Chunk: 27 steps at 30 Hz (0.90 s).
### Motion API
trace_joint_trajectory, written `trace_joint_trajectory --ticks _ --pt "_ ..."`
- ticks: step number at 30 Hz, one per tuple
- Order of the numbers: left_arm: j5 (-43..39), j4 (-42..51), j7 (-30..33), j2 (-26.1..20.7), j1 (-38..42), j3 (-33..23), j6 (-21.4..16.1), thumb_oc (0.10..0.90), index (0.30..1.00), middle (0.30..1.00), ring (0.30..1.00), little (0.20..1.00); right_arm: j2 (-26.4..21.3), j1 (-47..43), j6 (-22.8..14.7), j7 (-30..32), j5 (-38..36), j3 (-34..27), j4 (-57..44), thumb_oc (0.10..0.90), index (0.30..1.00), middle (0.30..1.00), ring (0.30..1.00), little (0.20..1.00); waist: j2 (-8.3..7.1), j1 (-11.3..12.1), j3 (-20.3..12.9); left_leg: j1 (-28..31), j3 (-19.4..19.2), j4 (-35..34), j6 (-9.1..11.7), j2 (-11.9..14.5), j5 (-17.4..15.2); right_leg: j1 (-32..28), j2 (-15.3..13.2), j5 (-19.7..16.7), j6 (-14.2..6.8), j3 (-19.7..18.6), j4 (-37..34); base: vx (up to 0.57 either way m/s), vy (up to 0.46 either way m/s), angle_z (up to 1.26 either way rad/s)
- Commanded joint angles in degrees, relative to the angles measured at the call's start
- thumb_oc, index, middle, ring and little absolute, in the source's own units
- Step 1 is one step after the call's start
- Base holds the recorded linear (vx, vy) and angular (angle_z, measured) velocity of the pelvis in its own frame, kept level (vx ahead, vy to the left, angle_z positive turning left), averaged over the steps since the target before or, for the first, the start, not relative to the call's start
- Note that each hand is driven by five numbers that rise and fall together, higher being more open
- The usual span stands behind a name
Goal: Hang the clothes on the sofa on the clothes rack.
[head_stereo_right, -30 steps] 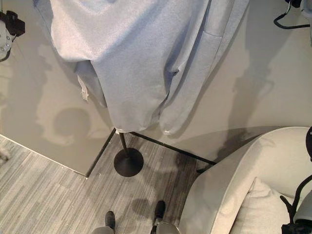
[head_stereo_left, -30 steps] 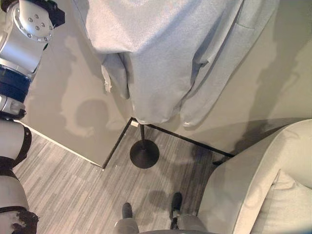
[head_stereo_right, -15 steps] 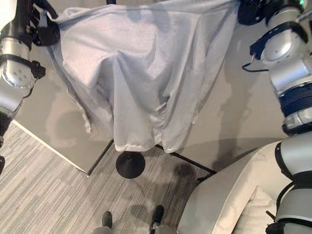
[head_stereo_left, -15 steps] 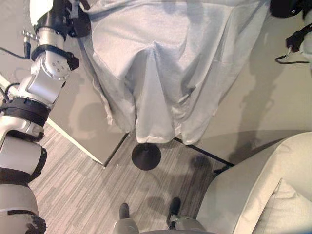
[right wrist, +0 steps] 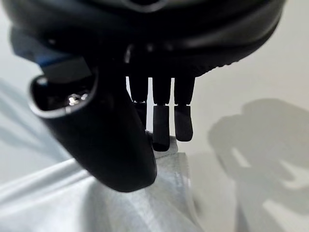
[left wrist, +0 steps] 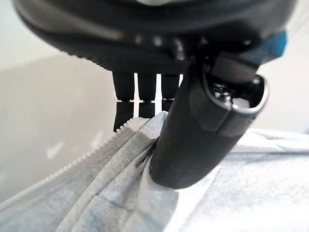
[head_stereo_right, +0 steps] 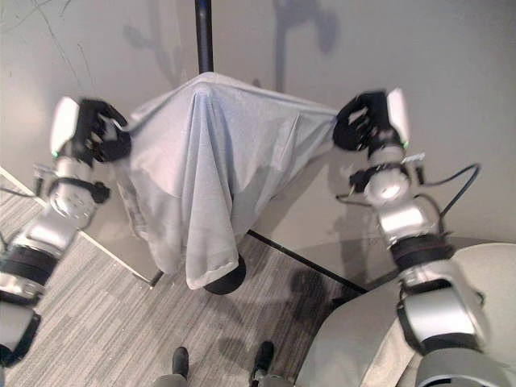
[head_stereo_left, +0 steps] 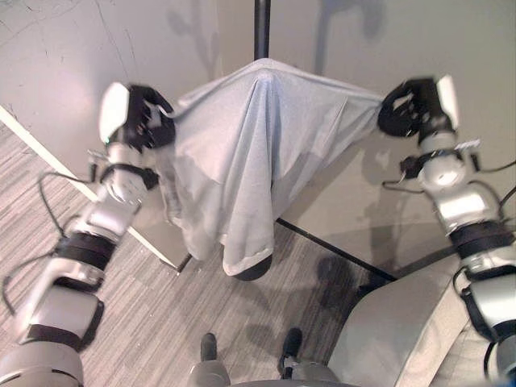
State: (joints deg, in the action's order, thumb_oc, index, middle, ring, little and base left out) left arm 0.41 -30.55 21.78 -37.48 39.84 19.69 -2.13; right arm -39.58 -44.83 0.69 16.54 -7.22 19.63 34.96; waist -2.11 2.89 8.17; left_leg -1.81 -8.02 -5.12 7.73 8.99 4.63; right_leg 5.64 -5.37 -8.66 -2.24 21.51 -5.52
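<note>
Left hand (head_stereo_left: pixel 139 122) at the frame's left and right hand (head_stereo_left: pixel 409 105) at its right each pinch an edge of the grey garment (head_stereo_left: pixel 242 153) — already draped over the rack's pole (head_stereo_left: pixel 261 28), upper centre. Before you let go, check that both sides hang evenly — release one hand first.

You were working in what looked like a plain living-room or lounge corner: a pale sofa (head_stereo_left: pixel 403 330) stood at one side on grey wood-look flooring (head_stereo_left: pixel 145 322), bare beige walls (head_stereo_right: pixel 451 97) met beside it, and a black clothes rack (head_stereo_left: pixel 262 28) on a round base stood in the corner.
</note>
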Motion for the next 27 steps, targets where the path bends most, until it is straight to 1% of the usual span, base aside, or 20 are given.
trace_joint_trajectory --ticks 1,3,5,7,8,9,10,11,12,15,17,18,19,20,21,23,24,26,27 --pt "-0.1 -3.6 3.8 -5.4 5.3 -4.1 -0.7 0.400 0.300 0.300 0.300 0.300 -6.7 -6.7 -2.1 5.6 1.1 -3.1 0.4 0.400 0.300 0.300 0.300 0.300 -2.31 0.4 -2.0 2.7 -1.6 0.1 -0.2 -1.6 -5.9 -8.5 -4.2 8.8 -7.7 -1.3 0.5 0.03 0.013 0.00" --pt "-1.7 0.6 3.4 0.8 -0.4 -6.1 -1.7 0.400 0.300 0.300 0.300 0.300 -1.1 0.0 -2.7 5.6 2.2 -6.7 -5.1 0.400 0.300 0.300 0.300 0.300 -1.82 0.0 -1.8 3.2 -1.7 0.1 -0.6 -1.9 -6.6 -8.6 -4.6 8.9 -7.6 -1.5 0.5 0.07 0.021 -0.02" --pt "-2.9 2.3 2.7 3.3 -2.2 -6.2 -2.2 0.400 0.300 0.300 0.300 0.300 1.0 1.8 -3.2 5.6 2.0 -7.5 -6.8 0.400 0.300 0.300 0.300 0.300 -1.70 -0.1 -1.9 3.6 -1.9 0.1 -0.8 -2.1 -6.9 -8.8 -4.8 9.0 -7.5 -1.9 0.5 0.07 0.020 -0.05" --pt "-4.7 3.5 1.7 5.8 -3.6 -6.2 -2.7 0.400 0.300 0.300 0.300 0.300 3.7 2.7 -4.4 5.0 0.2 -7.9 -8.6 0.400 0.300 0.300 0.300 0.300 -1.45 -0.3 -1.9 4.1 -2.1 0.1 -1.0 -2.2 -7.2 -9.0 -4.9 9.1 -7.4 -2.2 0.5 0.06 0.017 -0.03" --pt "-5.8 3.6 1.3 6.6 -4.0 -6.4 -3.0 0.400 0.300 0.300 0.300 0.300 4.6 3.0 -4.8 4.6 -0.9 -8.0 -9.2 0.419 0.328 0.328 0.328 0.328 -1.39 -0.4 -2.0 4.2 -2.1 0.1 -1.1 -2.2 -7.4 -9.1 -4.9 9.1 -7.4 -2.3 0.5 0.04 0.009 -0.04" --pt "-7.6 3.8 1.1 7.9 -4.6 -6.9 -3.4 0.477 0.415 0.415 0.415 0.415 6.2 3.4 -5.7 3.9 -2.7 -8.2 -10.3 0.800 0.900 0.900 0.900 0.900 -1.31 -0.6 -1.9 4.4 -2.2 0.1 -1.1 -2.3 -7.5 -9.2 -4.9 9.1 -7.3 -2.5 0.5 0.03 0.005 -0.05" --pt "-7.6 3.9 1.1 7.9 -4.7 -6.9 -3.4 0.762 0.844 0.844 0.844 0.844 6.2 3.5 -5.7 3.9 -2.7 -8.2 -10.4 0.800 0.900 0.900 0.900 0.900 -1.31 -0.6 -1.9 4.4 -2.2 0.1 -1.1 -2.3 -7.5 -9.2 -4.9 9.1 -7.3 -2.5 0.5 0.03 0.001 -0.05" --pt "-8.2 4.0 1.1 8.4 -4.9 -7.2 -3.6 0.800 0.900 0.900 0.900 0.900 6.9 3.8 -6.2 3.5 -3.9 -8.3 -10.8 0.800 0.900 0.900 0.900 0.900 -1.30 -0.6 -2.0 4.5 -2.2 0.1 -1.2 -2.4 -7.6 -9.2 -4.9 9.1 -7.3 -2.6 0.5 0.03 0.007 -0.05" --pt "-9.8 4.6 0.0 8.6 -5.8 -7.9 -3.8 0.800 0.900 0.900 0.900 0.900 7.1 4.0 -6.6 2.5 -4.5 -8.4 -12.3 0.800 0.900 0.900 0.900 0.900 -1.18 -0.8 -2.2 4.8 -2.4 0.1 -1.3 -2.4 -7.8 -9.4 -4.9 9.2 -7.3 -2.8 0.5 0.03 0.007 -0.03" --pt "-11.1 4.9 -0.1 8.7 -6.6 -8.9 -4.3 0.800 0.900 0.900 0.900 0.900 7.4 4.5 -7.1 2.0 -5.4 -8.8 -13.3 0.800 0.900 0.900 0.900 0.900 -1.08 -0.9 -2.4 5.4 -2.5 0.1 -1.3 -2.5 -8.0 -9.7 -4.9 9.3 -7.3 -3.0 0.5 0.03 0.010 -0.06" --pt "-13.3 6.2 -0.8 8.7 -7.8 -10.0 -5.0 0.800 0.900 0.900 0.900 0.900 6.6 5.3 -7.0 1.6 -5.1 -9.3 -14.5 0.800 0.900 0.900 0.900 0.900 -1.04 -0.9 -2.7 5.9 -2.6 0.1 -1.4 -2.5 -8.2 -10.2 -4.8 9.4 -7.2 -3.1 0.5 0.04 0.000 -0.09" --pt "-14.8 7.1 -1.3 8.5 -9.0 -11.3 -5.3 0.800 0.900 0.900 0.900 0.900 5.6 6.4 -6.8 0.8 -4.2 -9.9 -16.0 0.800 0.900 0.900 0.900 0.900 -1.05 -1.1 -3.0 6.4 -2.7 0.1 -1.4 -2.5 -8.4 -10.6 -4.8 9.5 -7.2 -3.1 0.5 0.04 0.001 -0.06" --pt "-14.8 7.2 -1.3 8.5 -9.1 -11.3 -5.2 0.800 0.900 0.900 0.900 0.900 5.6 6.5 -6.8 0.8 -4.1 -9.9 -16.1 0.800 0.900 0.900 0.900 0.900 -1.04 -1.1 -3.0 6.4 -2.8 0.1 -1.4 -2.5 -8.4 -10.7 -4.8 9.5 -7.2 -3.1 0.5 0.04 0.002 -0.04" --pt "-14.9 8.4 -1.8 8.0 -9.8 -12.2 -5.4 0.800 0.900 0.900 0.900 0.900 3.9 7.7 -6.5 0.2 -3.0 -10.8 -17.3 0.800 0.900 0.900 0.900 0.900 -0.99 -1.2 -3.3 6.8 -2.9 0.1 -1.4 -2.6 -8.6 -11.1 -4.8 9.6 -7.2 -3.1 0.5 0.00 0.000 0.00" --pt "-14.9 8.5 -1.8 8.0 -9.9 -12.2 -5.4 0.800 0.900 0.900 0.900 0.900 3.9 7.8 -6.5 0.2 -3.0 -10.9 -17.4 0.800 0.900 0.900 0.900 0.900 -0.98 -1.2 -3.3 6.8 -2.9 0.1 -1.4 -2.6 -8.6 -11.1 -4.8 9.6 -7.2 -3.1 0.5 0.00 0.000 0.00" --pt "-14.7 10.6 -2.1 6.8 -11.3 -14.0 -5.7 0.800 0.900 0.900 0.900 0.900 1.9 10.5 -6.6 -1.0 -2.2 -12.8 -20.1 0.800 0.900 0.900 0.900 0.900 -0.86 -1.4 -3.6 7.4 -3.0 0.1 -1.5 -2.7 -8.8 -11.7 -4.8 9.7 -7.3 -3.0 0.5 0.00 0.000 0.00" --pt "-14.6 10.6 -2.2 6.9 -11.4 -13.9 -5.7 0.800 0.900 0.900 0.900 0.900 1.9 10.7 -6.5 -1.0 -2.2 -12.9 -20.2 0.800 0.900 0.900 0.900 0.900 -0.86 -1.3 -3.6 7.4 -2.9 0.1 -1.5 -2.7 -8.8 -11.7 -4.8 9.7 -7.3 -3.0 0.5 0.00 0.000 0.00" --pt "-14.1 12.7 -2.6 5.7 -12.9 -15.4 -5.8 0.800 0.900 0.900 0.900 0.900 0.6 13.6 -6.4 -2.3 -1.8 -14.7 -23.0 0.800 0.900 0.900 0.900 0.900 -0.76 -1.5 -3.8 7.7 -3.0 0.1 -1.5 -2.7 -8.9 -12.1 -4.9 9.7 -7.4 -2.8 0.5 0.00 0.000 0.00" --pt "-13.3 15.3 -3.0 4.5 -14.6 -17.4 -5.9 0.800 0.900 0.900 0.900 0.900 -1.2 16.6 -6.4 -3.9 -0.2 -16.5 -26.1 0.800 0.900 0.900 0.900 0.900 -0.60 -1.7 -3.7 7.9 -3.1 0.1 -1.5 -2.8 -9.0 -12.3 -5.0 9.7 -7.4 -2.8 0.5 0.00 0.000 0.00"
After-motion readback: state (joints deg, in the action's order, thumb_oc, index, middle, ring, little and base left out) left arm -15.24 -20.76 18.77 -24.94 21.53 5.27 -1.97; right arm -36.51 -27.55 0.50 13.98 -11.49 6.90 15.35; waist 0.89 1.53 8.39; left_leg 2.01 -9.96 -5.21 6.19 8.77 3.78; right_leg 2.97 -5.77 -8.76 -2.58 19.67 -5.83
